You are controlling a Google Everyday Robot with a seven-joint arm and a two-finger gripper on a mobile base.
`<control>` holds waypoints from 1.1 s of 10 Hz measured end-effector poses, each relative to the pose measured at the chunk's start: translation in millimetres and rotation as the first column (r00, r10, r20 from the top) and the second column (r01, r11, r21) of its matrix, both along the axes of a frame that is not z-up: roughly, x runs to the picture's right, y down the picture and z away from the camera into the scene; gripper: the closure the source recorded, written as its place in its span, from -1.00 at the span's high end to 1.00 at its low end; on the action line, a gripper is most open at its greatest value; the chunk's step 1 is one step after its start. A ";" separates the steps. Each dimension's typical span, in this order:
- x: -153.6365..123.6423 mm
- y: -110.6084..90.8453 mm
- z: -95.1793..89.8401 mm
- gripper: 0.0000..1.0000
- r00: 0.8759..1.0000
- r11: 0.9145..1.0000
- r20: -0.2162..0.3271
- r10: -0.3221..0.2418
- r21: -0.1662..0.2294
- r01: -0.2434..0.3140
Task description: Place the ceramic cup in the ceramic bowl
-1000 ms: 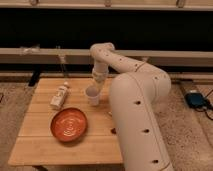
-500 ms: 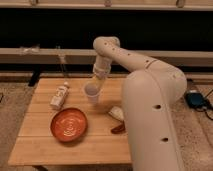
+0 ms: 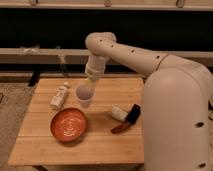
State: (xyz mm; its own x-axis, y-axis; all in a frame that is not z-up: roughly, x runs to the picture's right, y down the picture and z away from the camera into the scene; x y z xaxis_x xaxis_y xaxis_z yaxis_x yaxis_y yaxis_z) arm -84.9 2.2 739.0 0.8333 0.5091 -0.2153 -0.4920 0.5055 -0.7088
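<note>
Presently the ceramic cup is held, slightly tilted, directly beneath the gripper, which is clasped on its upper part. It is kept close to the far right rim of the ceramic bowl, with the white bottle lying to its left on the wooden table. Compared with half a second ago, cup and gripper are found shifted left, nearer the bowl.

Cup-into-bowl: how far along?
Done: the gripper grips the ceramic cup, which hangs tilted from it. In hand: the transfer; the cup sits just beyond the ceramic bowl's far right rim. Left: center over the bowl, lower, release. The bowl is empty.
</note>
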 end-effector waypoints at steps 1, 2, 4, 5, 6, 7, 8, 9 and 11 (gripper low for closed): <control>-20.5 11.6 -14.5 -1.00 0.997 0.998 0.043 -0.060 0.023 0.059; -33.2 17.8 -20.0 -1.00 0.993 0.995 0.066 -0.097 0.034 0.095; -64.1 39.4 -25.7 -1.00 0.971 0.978 0.119 -0.206 0.060 0.200; -72.5 47.1 -23.6 -0.99 0.962 0.971 0.133 -0.239 0.067 0.231; -79.7 54.1 -18.8 -0.88 0.953 0.964 0.146 -0.266 0.068 0.259; -87.5 63.4 -14.4 -0.65 0.943 0.956 0.159 -0.292 0.066 0.285; -90.0 68.5 -14.4 -0.49 0.938 0.952 0.165 -0.305 0.066 0.299; -91.3 73.2 -13.5 -0.34 0.934 0.949 0.167 -0.317 0.065 0.310; -99.3 86.6 -8.5 0.11 0.927 0.942 0.168 -0.334 0.056 0.330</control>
